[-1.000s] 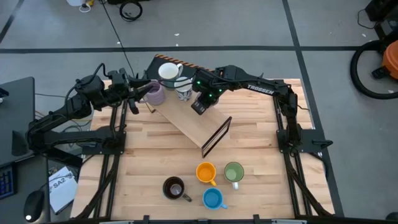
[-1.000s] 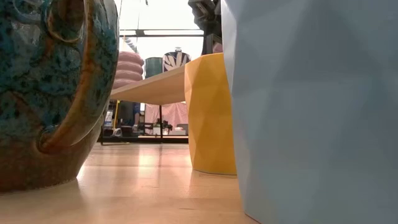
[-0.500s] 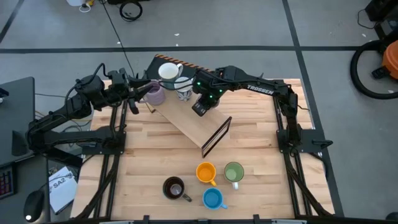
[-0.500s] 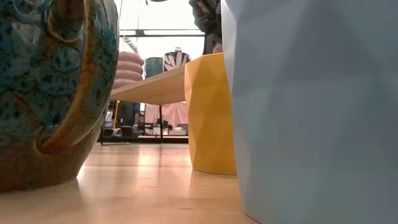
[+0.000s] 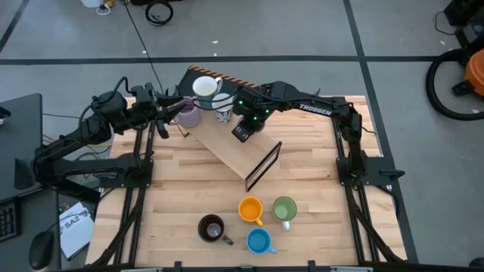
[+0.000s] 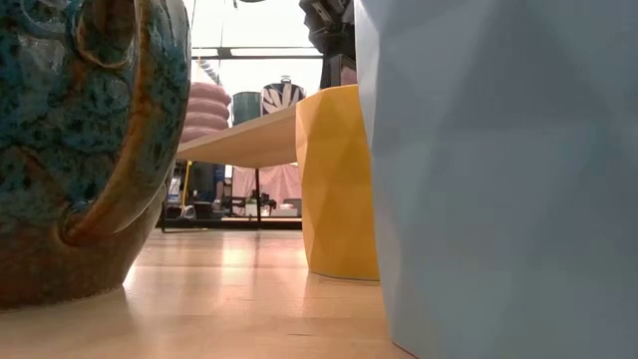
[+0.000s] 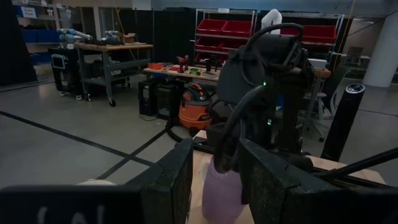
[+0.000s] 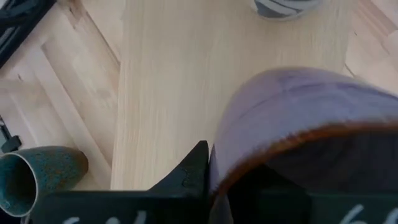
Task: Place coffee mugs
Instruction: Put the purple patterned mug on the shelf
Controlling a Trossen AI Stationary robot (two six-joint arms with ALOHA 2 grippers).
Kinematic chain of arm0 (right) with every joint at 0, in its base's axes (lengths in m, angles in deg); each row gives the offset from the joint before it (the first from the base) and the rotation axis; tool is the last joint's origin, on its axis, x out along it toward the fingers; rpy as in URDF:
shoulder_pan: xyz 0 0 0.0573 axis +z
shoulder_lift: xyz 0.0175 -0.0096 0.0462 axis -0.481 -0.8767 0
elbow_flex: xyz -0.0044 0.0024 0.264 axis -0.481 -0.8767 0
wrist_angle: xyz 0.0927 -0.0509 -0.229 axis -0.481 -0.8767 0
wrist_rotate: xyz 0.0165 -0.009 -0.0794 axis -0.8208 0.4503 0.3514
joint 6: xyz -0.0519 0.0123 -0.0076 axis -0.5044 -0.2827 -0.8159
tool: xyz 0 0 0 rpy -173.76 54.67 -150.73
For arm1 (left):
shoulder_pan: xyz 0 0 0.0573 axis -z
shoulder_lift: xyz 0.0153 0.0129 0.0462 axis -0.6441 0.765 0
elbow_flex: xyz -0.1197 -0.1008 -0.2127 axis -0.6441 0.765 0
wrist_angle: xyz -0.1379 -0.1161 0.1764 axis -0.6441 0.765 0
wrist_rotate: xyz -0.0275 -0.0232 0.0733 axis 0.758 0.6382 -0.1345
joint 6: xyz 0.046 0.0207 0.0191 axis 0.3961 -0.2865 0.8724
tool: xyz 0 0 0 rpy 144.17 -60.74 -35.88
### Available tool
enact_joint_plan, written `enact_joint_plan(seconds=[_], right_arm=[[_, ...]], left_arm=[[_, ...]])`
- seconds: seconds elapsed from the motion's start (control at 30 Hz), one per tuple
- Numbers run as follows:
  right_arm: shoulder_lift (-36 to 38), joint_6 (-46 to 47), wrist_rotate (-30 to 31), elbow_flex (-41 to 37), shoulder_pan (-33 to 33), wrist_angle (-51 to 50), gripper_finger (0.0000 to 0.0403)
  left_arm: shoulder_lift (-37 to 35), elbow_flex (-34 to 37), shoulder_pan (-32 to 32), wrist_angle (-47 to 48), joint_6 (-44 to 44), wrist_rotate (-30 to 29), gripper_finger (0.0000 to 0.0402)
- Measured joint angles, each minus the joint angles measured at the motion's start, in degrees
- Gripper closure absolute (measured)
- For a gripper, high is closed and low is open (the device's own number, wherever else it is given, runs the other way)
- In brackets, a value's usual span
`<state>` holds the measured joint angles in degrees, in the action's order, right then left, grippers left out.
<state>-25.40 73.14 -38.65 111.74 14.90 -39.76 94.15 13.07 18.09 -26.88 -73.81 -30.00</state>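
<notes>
Upper centre of the high view, your right gripper (image 5: pixel 240 133) holds a lilac mug (image 8: pixel 292 124) above the wooden shelf (image 5: pixel 227 151). Your left gripper (image 5: pixel 175 112) is empty, above the other lilac mug (image 5: pixel 189 115) on the shelf's upper-left end, nearer the white mugs (image 5: pixel 206 88).

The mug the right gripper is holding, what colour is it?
Lilac mug with a brown rim, gripped by the right gripper; clearest in the right wrist view.

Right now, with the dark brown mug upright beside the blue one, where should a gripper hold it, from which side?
Probably the rim, from straight above: the dark brown mug stands upright, mouth open, so one finger fits inside. Take the rim's left side in the high view; the handle points right, toward the blue mug, and the orange mug crowds that side.
</notes>
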Motion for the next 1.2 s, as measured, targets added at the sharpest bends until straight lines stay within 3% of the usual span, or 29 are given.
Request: enact_joint_plan(seconds=[0.6, 0.87, 1.1, 1.2], right_arm=[[0.0, -0.4, 0.6, 0.1, -0.2, 2.6, 0.0255], [0.0, -1.6, 5.2, 6.5, -0.4, 0.9, 0.0224], [0.1, -6.0, 5.7, 13.4, -1.9, -3.6, 0.0206], [2.6, -9.7, 6.6, 11.9, -2.4, -6.3, 0.0196]], left_arm=[[0.0, 0.0, 0.0, 0.0, -0.1, 0.0, 0.0269], [0.0, 0.0, 0.0, 0.0, -0.2, 0.0, 0.0269], [0.0, 0.0, 0.0, 0.0, -0.1, 0.0, 0.0269], [0.0, 0.0, 0.0, 0.0, -0.2, 0.0, 0.0269]])
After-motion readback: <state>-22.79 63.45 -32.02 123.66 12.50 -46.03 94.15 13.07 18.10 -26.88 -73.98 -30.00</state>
